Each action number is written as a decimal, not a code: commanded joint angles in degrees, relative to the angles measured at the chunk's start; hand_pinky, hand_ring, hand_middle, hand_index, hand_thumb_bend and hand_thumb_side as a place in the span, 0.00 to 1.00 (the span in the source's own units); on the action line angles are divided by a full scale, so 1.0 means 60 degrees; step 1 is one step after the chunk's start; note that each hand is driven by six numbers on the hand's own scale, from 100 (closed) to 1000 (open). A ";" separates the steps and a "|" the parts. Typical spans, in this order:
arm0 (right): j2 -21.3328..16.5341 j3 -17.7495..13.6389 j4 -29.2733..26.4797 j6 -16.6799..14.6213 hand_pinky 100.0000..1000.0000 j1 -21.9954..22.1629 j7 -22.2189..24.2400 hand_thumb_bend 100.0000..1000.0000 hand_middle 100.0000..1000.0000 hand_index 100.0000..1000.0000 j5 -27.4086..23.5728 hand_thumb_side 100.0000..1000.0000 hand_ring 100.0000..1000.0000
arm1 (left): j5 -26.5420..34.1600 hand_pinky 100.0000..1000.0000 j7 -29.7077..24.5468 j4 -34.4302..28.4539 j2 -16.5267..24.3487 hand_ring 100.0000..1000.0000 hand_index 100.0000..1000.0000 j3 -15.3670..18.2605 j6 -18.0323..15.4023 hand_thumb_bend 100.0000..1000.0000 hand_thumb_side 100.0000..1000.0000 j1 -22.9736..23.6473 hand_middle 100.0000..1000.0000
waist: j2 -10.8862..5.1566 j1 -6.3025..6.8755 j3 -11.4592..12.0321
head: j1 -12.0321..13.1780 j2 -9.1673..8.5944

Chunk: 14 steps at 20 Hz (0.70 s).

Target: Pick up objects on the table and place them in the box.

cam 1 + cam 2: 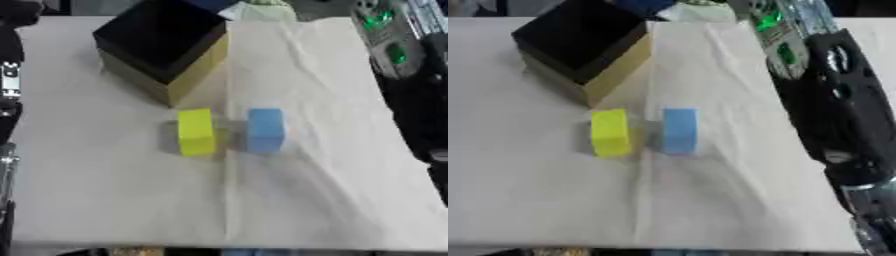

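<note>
We look down on a table [105, 200] covered with a pale, creased cloth [332, 165]. Near its far left corner stands the box [164, 47], turned so that one corner points toward us; its inside is black and its outer walls are a dull yellow-brown, and we see nothing lying in it. In front of that near corner, around the middle of the table, two blocks rest on the cloth side by side: the yellow block [195, 132] on the left and the blue block [264, 130] on the right, close together but apart, with a narrow strip of cloth between them. Both lie well clear of the box, the yellow one nearest to its pointed corner. Along the right edge of the table our right arm [837, 110] comes in from the far right corner and runs down that side, black with silver parts and a green light near its upper end; it hangs beside the blocks without touching either of them. We cannot make out the right hand on it, so we cannot tell whether its fingers are spread or curled. At the left edge a dark strip of the left arm [9, 85] shows, and here part of the hand can be made out.
</note>
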 commanded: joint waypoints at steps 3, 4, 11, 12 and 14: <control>-0.0150 0.0506 0.0813 -0.0026 0.88 -0.0633 0.0555 0.00 0.81 0.91 -0.0542 1.00 0.95 | 0.0006 0.73 -0.0032 -0.0135 0.0183 0.73 0.81 0.0019 -0.0002 0.04 0.81 -0.0020 0.75 | -0.0238 0.0023 -0.0017 | -0.0028 0.0074; -0.0206 0.0595 0.0979 -0.0037 0.88 -0.0692 0.0636 0.00 0.81 0.91 -0.0751 1.00 0.95 | 0.0005 0.73 -0.0032 -0.0135 0.0190 0.73 0.81 0.0020 0.0000 0.04 0.81 -0.0012 0.75 | -0.0247 0.0019 -0.0028 | -0.0015 0.0078; -0.0830 0.1044 0.1652 -0.0197 0.88 -0.0834 0.0926 0.00 0.83 0.91 -0.1600 1.00 0.96 | -0.0023 0.73 -0.0029 -0.0135 0.0261 0.73 0.81 0.0031 0.0023 0.04 0.81 0.0056 0.75 | -0.0307 -0.0032 -0.0143 | 0.0116 0.0104; -0.0931 0.1104 0.1697 -0.0267 0.88 -0.0834 0.0966 0.00 0.83 0.91 -0.1636 1.00 0.96 | -0.0027 0.73 -0.0029 -0.0135 0.0274 0.73 0.81 0.0032 0.0026 0.04 0.81 0.0064 0.75 | -0.0316 -0.0041 -0.0165 | 0.0135 0.0108; -0.1118 0.1175 0.1753 -0.0422 0.88 -0.0814 0.1026 0.00 0.84 0.91 -0.1664 1.00 0.96 | -0.0033 0.73 -0.0025 -0.0135 0.0296 0.73 0.81 0.0036 0.0032 0.04 0.81 0.0079 0.75 | -0.0335 -0.0057 -0.0211 | 0.0175 0.0108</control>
